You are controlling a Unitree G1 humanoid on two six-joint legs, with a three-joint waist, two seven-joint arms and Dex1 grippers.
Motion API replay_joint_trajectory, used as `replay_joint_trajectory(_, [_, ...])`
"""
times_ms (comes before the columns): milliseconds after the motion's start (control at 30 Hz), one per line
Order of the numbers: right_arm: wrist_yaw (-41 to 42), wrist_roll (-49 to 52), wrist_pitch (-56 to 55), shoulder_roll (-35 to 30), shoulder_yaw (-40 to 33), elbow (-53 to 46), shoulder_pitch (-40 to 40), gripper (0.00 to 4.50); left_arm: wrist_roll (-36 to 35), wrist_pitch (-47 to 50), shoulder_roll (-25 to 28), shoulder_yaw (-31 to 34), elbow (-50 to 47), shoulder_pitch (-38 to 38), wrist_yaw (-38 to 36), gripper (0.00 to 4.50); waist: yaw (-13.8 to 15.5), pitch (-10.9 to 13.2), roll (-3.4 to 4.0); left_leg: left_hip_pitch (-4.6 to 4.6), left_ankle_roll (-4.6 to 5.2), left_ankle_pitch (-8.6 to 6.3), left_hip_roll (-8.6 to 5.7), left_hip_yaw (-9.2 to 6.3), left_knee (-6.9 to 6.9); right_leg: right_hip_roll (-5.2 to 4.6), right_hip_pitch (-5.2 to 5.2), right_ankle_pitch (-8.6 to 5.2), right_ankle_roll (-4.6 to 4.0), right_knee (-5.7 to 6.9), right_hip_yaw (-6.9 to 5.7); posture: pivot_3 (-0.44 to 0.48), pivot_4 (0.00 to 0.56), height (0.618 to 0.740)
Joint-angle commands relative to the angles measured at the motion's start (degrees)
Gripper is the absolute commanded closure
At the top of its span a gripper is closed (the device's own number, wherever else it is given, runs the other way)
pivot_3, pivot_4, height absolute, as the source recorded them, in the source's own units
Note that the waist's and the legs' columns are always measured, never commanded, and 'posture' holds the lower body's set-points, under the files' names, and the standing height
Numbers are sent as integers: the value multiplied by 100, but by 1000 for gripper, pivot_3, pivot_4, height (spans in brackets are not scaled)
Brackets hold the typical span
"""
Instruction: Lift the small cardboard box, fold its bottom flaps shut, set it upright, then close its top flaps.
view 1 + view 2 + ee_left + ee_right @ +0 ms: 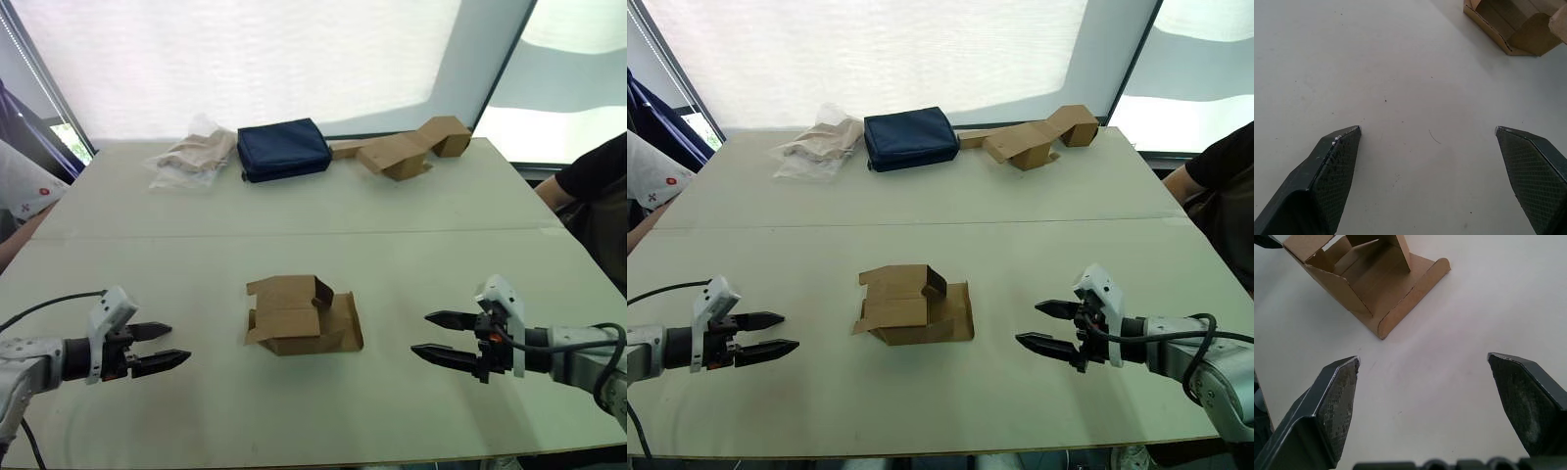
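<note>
Cardboard sits at the middle of the scene: the small cardboard box (302,315) lies on its side on the pale table (323,211), roughly midway between the two arms and nearer the front edge than the back. Its flaps are loose, one broad panel (343,321) spread flat on the tabletop toward the robot's right, and shorter panels (257,313) sticking out on the left side; which end is top and which is bottom is hard to tell from these angles. The left gripper (162,346) hovers low over the table well to the left of the box, its two black fingers spread apart with nothing between them. The right gripper (441,336) hangs at about the same height well to the right of the box, fingers likewise parted and empty, pointing inward at the box. In the right wrist view the box (1369,281) shows its hollow inside, with the rounded flap lying on the table toward the fingers (1334,404). Along the far edge of the table lie a crumpled clear plastic bag (194,153), a dark blue pouch (284,149) just beside it, and a larger crooked piece of cardboard (407,149) off to the right. A person's arm in a dark sleeve (593,171) shows at the right edge, and a white sleeve (24,181) at the left edge.
</note>
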Motion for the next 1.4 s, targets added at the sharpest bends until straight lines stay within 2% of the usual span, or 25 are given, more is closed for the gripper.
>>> replay_joint_trajectory(33, [64, -31, -62, 31, -30, -87, -80, 53, -28, -13, 32, 172, -92, 72, -41, 0, -1, 0, 0, 0, 0, 0, 0, 0, 0, 0, 0, 0, 0, 0, 0, 0, 150, 740])
replay_joint_trajectory(500, [33, -167, -64, 136, 6, -53, -200, 53, -43, 71, 70, 230, -128, 6, 54, 0, 0, 0, 1, 0, 0, 0, 0, 0, 0, 0, 0, 0, 0, 1, 0, 0, 150, 740])
replay_joint_trajectory(900, [20, -323, -78, 170, 51, 130, -413, 53, 103, -6, 39, 183, 156, -571, 337, 0, -8, 0, 1, 0, 0, 0, 0, 0, 1, 1, 0, 0, 0, 2, 0, 0, 150, 740])
replay_joint_trajectory(1000, [-18, -386, -131, 173, 24, 104, -391, 53, -93, 201, -38, 233, 446, -964, 341, 0, 8, 0, 0, 0, 0, 0, 0, 0, 3, 1, 0, 0, 1, 5, -1, 0, 150, 740])
replay_joint_trajectory(1167, [-133, -355, -125, 191, -51, -106, -406, 53, -463, 899, 0, 35, 822, -1339, -84, 0, 0, 0, 0, 0, 0, 0, -3, 1, 4, 3, 0, 1, 1, 3, -7, 0, 150, 740])
replay_joint_trajectory(1267, [-221, -171, 40, 163, -68, -553, -416, 53, -1101, 1843, -31, 18, 967, -1447, -566, 0, -23, 0, 0, 0, 0, 0, -1, 2, 4, 6, -2, 1, 1, 5, -6, 0, 150, 740])
replay_joint_trajectory(1400, [-401, 422, 488, 84, -137, -1333, -626, 53, -1525, 2630, -62, -123, 1023, -1485, -887, 0, -25, 0, 1, 0, 0, 0, 2, 0, 4, 11, -5, 0, 1, 10, -7, 0, 150, 740])
